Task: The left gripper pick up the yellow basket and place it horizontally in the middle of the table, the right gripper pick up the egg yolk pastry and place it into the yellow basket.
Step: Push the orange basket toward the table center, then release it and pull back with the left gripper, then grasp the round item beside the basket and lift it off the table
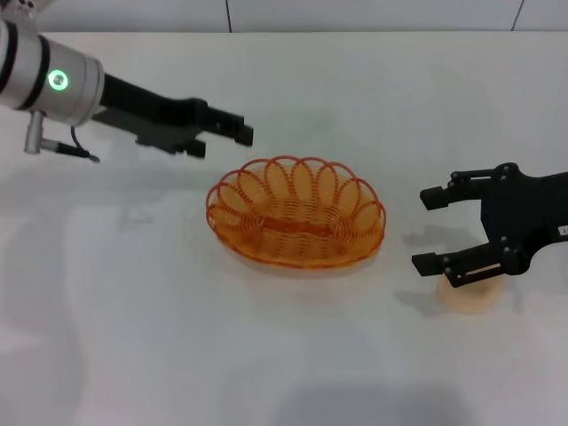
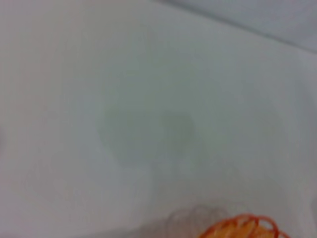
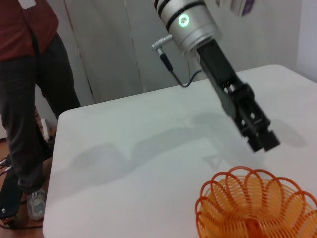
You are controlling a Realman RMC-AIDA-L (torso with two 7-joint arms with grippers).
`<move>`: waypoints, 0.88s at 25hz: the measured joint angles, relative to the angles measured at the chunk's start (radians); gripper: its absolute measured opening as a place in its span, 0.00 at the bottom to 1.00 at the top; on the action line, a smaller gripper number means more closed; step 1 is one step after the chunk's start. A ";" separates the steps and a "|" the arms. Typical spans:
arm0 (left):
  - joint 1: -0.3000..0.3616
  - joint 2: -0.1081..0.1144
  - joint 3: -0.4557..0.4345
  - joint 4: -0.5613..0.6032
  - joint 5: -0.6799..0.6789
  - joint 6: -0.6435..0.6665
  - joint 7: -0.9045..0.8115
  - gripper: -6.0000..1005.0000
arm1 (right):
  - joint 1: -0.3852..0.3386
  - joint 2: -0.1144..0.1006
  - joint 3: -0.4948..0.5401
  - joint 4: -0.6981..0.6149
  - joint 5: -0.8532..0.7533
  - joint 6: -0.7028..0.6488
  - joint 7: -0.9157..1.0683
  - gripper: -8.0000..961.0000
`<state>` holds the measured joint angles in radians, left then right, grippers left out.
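Observation:
The yellow basket [image 1: 227, 201] lies flat on the white table [image 1: 266, 355] near its middle; its rim shows in the left wrist view [image 2: 242, 227] and the right wrist view [image 3: 233, 198]. My left gripper [image 1: 232, 131] hangs above the table behind and left of the basket, apart from it, holding nothing; it also shows in the right wrist view [image 3: 262, 141]. My right gripper [image 1: 429, 229] is open, right of the basket, well above the egg yolk pastry [image 1: 470, 296], which lies on the table partly hidden under the near finger [image 1: 444, 264].
A person in a red top and dark trousers [image 3: 29, 74] stands beyond the table's far left edge [image 3: 52, 163]. A wall runs along the table's back edge [image 1: 355, 32].

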<state>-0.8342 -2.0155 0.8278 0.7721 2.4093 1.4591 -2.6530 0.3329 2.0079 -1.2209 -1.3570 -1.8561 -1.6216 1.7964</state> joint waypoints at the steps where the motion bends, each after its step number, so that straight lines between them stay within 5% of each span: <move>1: 0.004 0.000 0.000 0.011 -0.007 -0.007 0.019 0.83 | 0.000 0.000 0.001 0.002 0.000 0.001 0.001 0.89; 11: 0.058 0.012 -0.029 0.067 -0.066 -0.041 0.224 0.89 | 0.004 0.001 0.003 0.025 -0.031 0.027 0.034 0.89; 22: 0.175 0.017 -0.034 0.171 -0.167 0.103 0.594 0.89 | 0.056 0.005 -0.006 0.027 -0.262 0.044 0.167 0.89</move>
<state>-0.6597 -1.9987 0.7940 0.9435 2.2419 1.5620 -2.0593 0.3888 2.0132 -1.2268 -1.3297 -2.1178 -1.5772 1.9634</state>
